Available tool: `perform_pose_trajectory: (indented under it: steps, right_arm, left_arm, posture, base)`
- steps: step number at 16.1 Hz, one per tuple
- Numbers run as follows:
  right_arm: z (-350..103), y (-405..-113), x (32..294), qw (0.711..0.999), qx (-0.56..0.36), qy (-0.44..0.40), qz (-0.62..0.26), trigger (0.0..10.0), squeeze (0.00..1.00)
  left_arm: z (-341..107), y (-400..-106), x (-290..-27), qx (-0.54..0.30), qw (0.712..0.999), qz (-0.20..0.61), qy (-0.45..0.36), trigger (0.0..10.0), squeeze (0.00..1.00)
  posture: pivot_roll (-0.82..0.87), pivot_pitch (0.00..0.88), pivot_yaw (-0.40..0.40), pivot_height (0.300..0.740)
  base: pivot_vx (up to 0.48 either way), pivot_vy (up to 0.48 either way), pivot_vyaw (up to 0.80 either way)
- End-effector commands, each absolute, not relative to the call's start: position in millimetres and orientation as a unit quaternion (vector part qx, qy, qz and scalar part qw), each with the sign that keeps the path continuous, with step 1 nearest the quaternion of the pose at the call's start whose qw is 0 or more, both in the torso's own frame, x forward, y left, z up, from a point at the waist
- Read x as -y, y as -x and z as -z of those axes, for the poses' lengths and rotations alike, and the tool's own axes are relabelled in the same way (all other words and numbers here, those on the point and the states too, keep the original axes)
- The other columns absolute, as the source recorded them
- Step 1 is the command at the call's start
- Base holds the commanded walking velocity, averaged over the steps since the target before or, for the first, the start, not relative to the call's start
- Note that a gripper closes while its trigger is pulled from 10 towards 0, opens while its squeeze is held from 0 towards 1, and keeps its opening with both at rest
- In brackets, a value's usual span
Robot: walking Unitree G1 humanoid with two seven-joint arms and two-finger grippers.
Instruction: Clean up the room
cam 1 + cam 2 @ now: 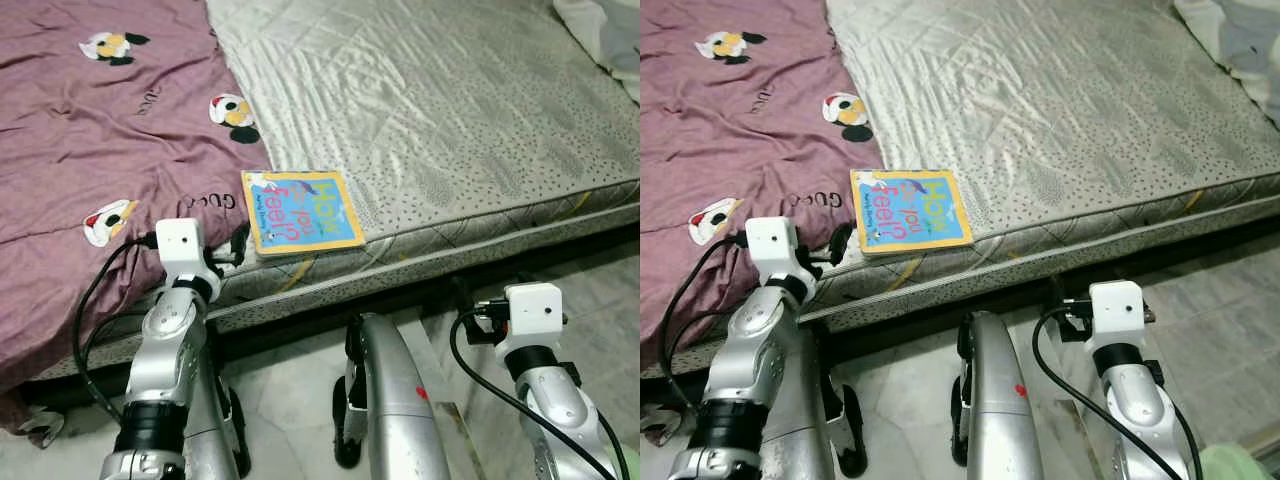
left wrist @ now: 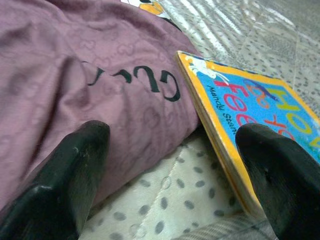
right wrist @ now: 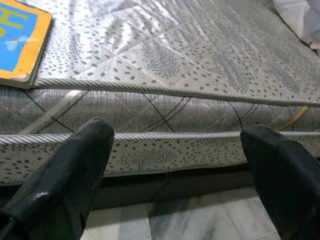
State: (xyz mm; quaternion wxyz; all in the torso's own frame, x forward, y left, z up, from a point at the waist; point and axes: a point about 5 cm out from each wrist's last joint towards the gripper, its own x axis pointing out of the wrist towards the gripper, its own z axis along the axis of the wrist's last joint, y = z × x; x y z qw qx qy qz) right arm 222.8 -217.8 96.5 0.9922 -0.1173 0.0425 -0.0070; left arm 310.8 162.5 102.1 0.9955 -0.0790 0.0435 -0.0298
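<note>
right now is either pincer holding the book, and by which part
Nothing is held. The left pincer is open just short of the book; the right pincer is open by the mattress edge.

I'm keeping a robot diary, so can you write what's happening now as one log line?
left gripper: open, at mattress edge beside book | right gripper: open, facing mattress side | book: flat, next to purple blanket
</note>
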Motion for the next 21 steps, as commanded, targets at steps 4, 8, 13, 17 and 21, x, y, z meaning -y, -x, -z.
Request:
perform_pose_trajectory:
  steps: [4, 8, 13, 17, 21]
  right_arm:
    - [-103, -220, 221, 0.996, -0.062, 0.058, 0.024, 10.0, 0.0]
    - [-112, -218, 228, 0.996, -0.072, 0.01, 0.045, 10.0, 0.0]
    - [-131, -212, 203, 0.991, -0.084, -0.082, -0.058, 10.0, 0.0]
    - [-126, -209, 201, 0.99, -0.105, -0.069, -0.068, 10.0, 0.0]
    - [-129, -213, 199, 0.99, -0.105, -0.062, -0.074, 10.0, 0.0]
  left_arm:
    - [-97, -324, -156, -0.059, 0.988, 0.023, 0.138, 10.0, 0.0]
    - [-95, -339, -145, -0.077, 0.976, 0.027, 0.2, 10.0, 0.0]
    - [-92, -346, -127, -0.105, 0.965, 0.092, 0.22, 10.0, 0.0]
    - [-91, -342, -116, -0.108, 0.962, 0.129, 0.214, 10.0, 0.0]
    - [-82, -338, -108, -0.141, 0.949, 0.168, 0.228, 10.0, 0.0]
  posture:
    - [-0.2, 0.281, -0.096, 0.518]
    - [-0.24, 0.288, -0.096, 0.518]
    - [-0.25, 0.296, -0.093, 0.518]
    - [-0.25, 0.291, -0.092, 0.518]
    - [-0.25, 0.283, -0.087, 0.518]
  base:
    - [0.0, 0.0, 0.0]
    - [0.0, 0.0, 0.0]
    - [0.0, 0.0, 0.0]
    - [0.0, 0.0, 0.0]
    - [0.0, 0.0, 0.0]
